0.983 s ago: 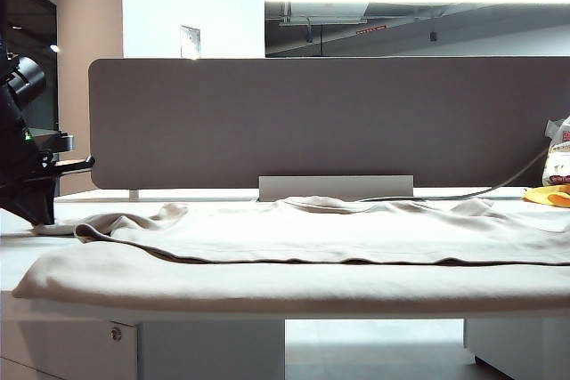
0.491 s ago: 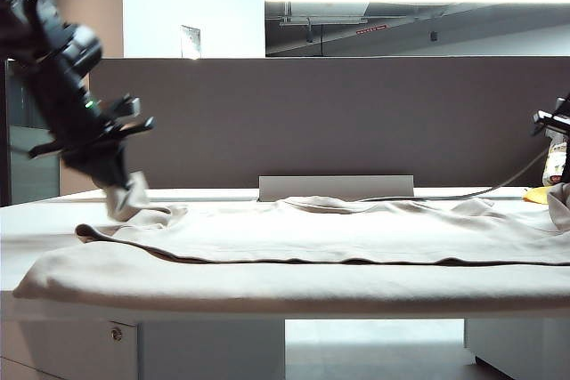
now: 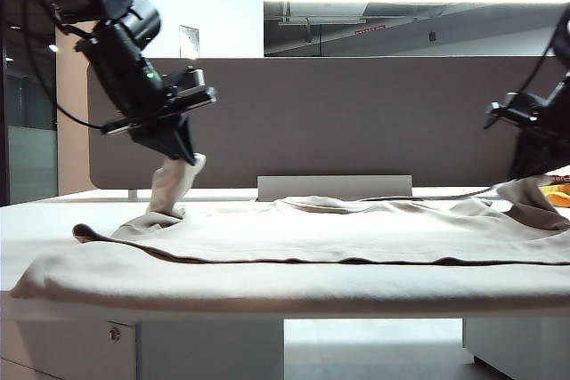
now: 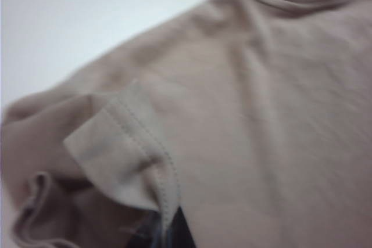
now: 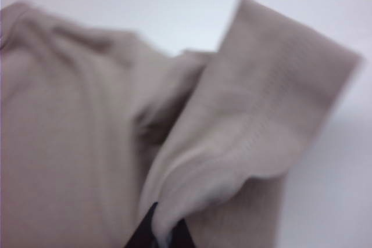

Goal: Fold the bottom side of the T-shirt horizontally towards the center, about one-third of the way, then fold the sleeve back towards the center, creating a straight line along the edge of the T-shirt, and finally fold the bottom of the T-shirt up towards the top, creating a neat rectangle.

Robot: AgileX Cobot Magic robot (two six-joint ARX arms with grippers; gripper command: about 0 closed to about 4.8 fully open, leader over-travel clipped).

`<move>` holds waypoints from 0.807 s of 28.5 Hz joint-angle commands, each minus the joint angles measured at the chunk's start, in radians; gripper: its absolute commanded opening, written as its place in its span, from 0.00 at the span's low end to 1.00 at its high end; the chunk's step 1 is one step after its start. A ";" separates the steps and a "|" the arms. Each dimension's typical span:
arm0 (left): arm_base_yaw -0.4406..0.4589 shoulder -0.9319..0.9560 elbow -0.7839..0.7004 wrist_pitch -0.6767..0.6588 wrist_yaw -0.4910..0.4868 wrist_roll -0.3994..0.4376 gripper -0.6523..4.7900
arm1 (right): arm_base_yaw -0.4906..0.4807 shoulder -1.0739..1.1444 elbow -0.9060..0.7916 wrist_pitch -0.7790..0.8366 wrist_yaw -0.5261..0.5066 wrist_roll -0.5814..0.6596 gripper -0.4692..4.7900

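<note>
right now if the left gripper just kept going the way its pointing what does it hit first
The left gripper, shut on a hemmed flap of the T-shirt, points down and slightly rightward. Straight on, it would likely meet the T-shirt's folded layers on the table, though depth is unclear.

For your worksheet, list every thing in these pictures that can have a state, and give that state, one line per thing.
T-shirt: spread across the table, near edge folded over, both far ends lifted.
left gripper: shut on a stitched edge of the T-shirt, raised above the table on the left.
right gripper: shut on the T-shirt, low at the right end.
table: mostly covered by the shirt.
</note>
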 commanded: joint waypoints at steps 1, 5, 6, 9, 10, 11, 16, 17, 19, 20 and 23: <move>-0.048 -0.006 0.003 0.005 0.008 0.005 0.11 | 0.069 -0.009 0.006 0.006 -0.007 -0.002 0.09; -0.077 -0.006 0.003 0.003 0.019 0.003 0.11 | 0.129 -0.009 0.006 0.011 -0.007 -0.002 0.09; -0.082 -0.006 0.003 0.003 0.023 0.003 0.11 | 0.142 -0.009 0.006 0.014 -0.006 -0.002 0.09; -0.093 -0.006 0.003 0.003 0.040 -0.005 0.11 | 0.175 -0.009 0.006 0.024 -0.006 -0.002 0.09; -0.099 -0.005 0.002 0.002 0.043 -0.004 0.11 | 0.185 -0.009 0.006 0.027 -0.003 -0.002 0.09; -0.101 -0.005 0.002 0.002 0.050 -0.004 0.11 | 0.192 -0.009 0.006 0.029 -0.003 -0.002 0.09; -0.107 0.003 0.002 -0.006 0.113 -0.005 0.26 | 0.200 -0.009 0.005 0.012 -0.022 0.015 0.24; -0.107 0.008 0.002 -0.008 0.135 -0.008 0.38 | 0.200 -0.009 0.005 0.009 -0.035 0.027 0.38; -0.107 0.026 0.002 -0.014 0.186 -0.044 0.73 | 0.200 -0.009 0.005 -0.001 -0.068 0.050 0.73; -0.109 0.038 0.002 -0.013 0.211 -0.050 0.91 | 0.200 -0.009 0.005 -0.001 -0.108 0.055 0.89; -0.111 0.039 0.002 0.005 0.204 -0.058 0.95 | 0.202 -0.013 0.006 0.000 -0.119 0.061 0.91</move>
